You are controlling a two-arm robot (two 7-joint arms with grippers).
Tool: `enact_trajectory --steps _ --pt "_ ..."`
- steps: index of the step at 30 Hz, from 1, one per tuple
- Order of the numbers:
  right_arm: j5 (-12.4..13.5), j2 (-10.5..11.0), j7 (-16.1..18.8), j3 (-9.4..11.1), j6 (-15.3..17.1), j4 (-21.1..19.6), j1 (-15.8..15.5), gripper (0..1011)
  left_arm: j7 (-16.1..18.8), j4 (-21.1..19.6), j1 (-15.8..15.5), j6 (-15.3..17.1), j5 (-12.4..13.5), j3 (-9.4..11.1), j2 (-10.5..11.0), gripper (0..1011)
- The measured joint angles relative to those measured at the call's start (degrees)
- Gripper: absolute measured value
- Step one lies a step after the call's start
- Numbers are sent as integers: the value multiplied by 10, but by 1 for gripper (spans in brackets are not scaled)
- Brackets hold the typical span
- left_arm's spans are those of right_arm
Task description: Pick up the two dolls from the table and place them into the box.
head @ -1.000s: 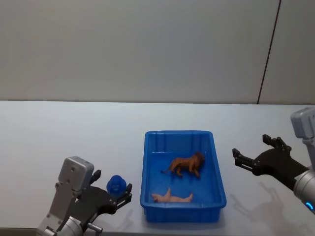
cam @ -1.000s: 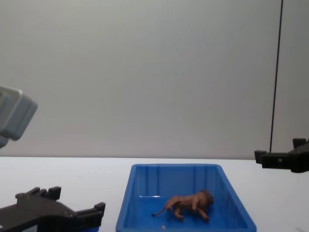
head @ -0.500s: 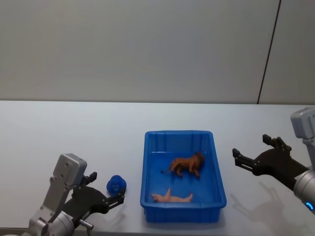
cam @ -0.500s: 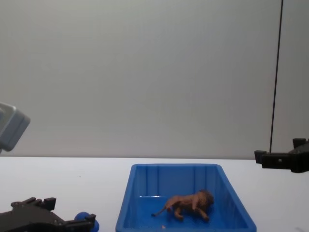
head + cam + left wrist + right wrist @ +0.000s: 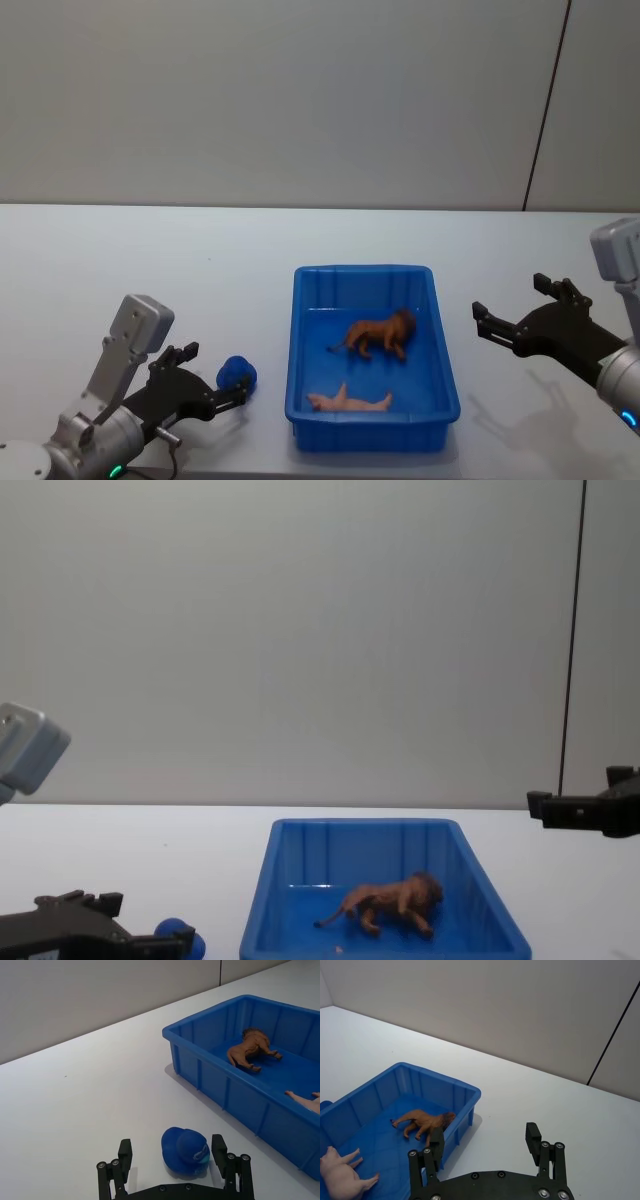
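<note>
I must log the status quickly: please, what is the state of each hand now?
Left hand: open, its fingers on either side of the blue figure on the table, not holding it.
Right hand: open, empty, beside the box.

There are three small plastic toy figures: one brown maned lion [image 5: 378, 334], one pale pink animal [image 5: 348, 401], one rounded blue figure [image 5: 236, 375]. There is one bright blue rectangular plastic bin [image 5: 301, 415].

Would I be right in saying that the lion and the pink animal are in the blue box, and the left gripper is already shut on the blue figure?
Not quite: the left gripper is open, with the blue figure on the table between its fingers, as the left wrist view shows. The lion and the pink animal are indeed in the blue box.
</note>
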Motion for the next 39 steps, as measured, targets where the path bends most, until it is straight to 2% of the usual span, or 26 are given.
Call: enact_trajectory --steps 14,18,22,27,30,31,34,36,37,39 --pt "0 0 0 0 0 0 0 1001 -89 102 -72 -2 25 1 -32 1002" --pt "0 0 0 0 0 0 0 1001 -106 119 -86 1 32 3 -38 996" --pt "0 0 0 0 0 0 0 1001 -127 135 -101 6 40 4 -45 930" --pt "0 0 0 0 0 0 0 1001 -151 153 -122 17 50 6 -53 799" --pt "0 0 0 0 0 0 0 1001 -157 156 -126 21 52 7 -55 674" --pt "0 0 0 0 0 0 0 1001 -160 157 -129 23 53 7 -56 674" --pt "0 0 0 0 0 0 0 1001 -163 158 -131 26 54 8 -57 588" --pt "0 0 0 0 0 0 0 1001 -165 158 -133 29 54 8 -58 484" --pt "0 0 0 0 0 0 0 1001 -166 158 -134 31 54 9 -58 484" --pt "0 0 0 0 0 0 0 1001 -167 157 -134 34 54 9 -58 400"
